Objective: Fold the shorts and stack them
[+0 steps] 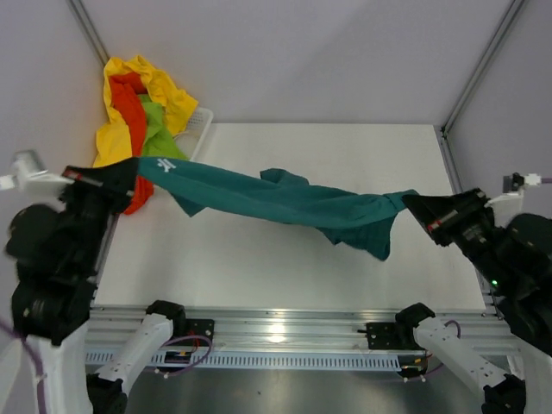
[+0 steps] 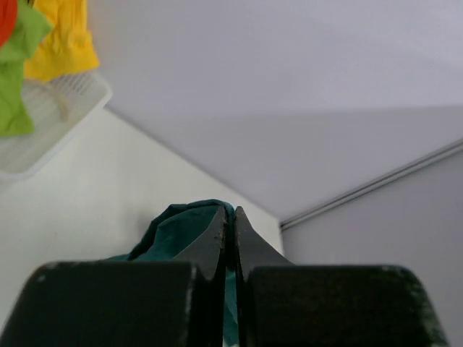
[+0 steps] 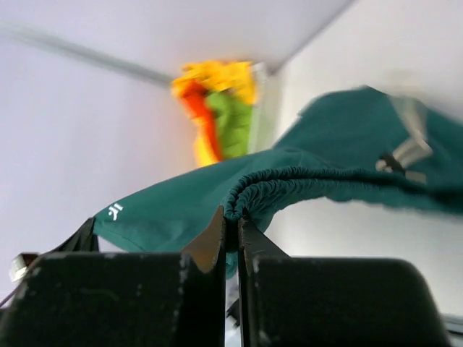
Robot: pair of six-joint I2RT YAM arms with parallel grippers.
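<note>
The dark teal shorts [image 1: 285,203] were pulled out long across the white table [image 1: 259,276], from 9 o'clock to 3 o'clock. The left gripper [image 1: 134,170] was at the 9 o'clock end. Its 2 fingers were squeezed together on the edge of the teal cloth near a small white mark. The right gripper [image 1: 412,205] was at the 3 o'clock end. Its 2 fingers were pinched tight on the bunched stretchy waist. The middle of the shorts hung down in loose folds. I could not tell if it touched the table.

At 10 o'clock, in the far corner, sat a white basket [image 1: 201,119]. The yellow shorts [image 1: 177,99], the orange-red shorts [image 1: 129,103] and the lime green shorts [image 1: 155,129] were heaped in it in 1 messy pile. Some cloth hung over its side.
</note>
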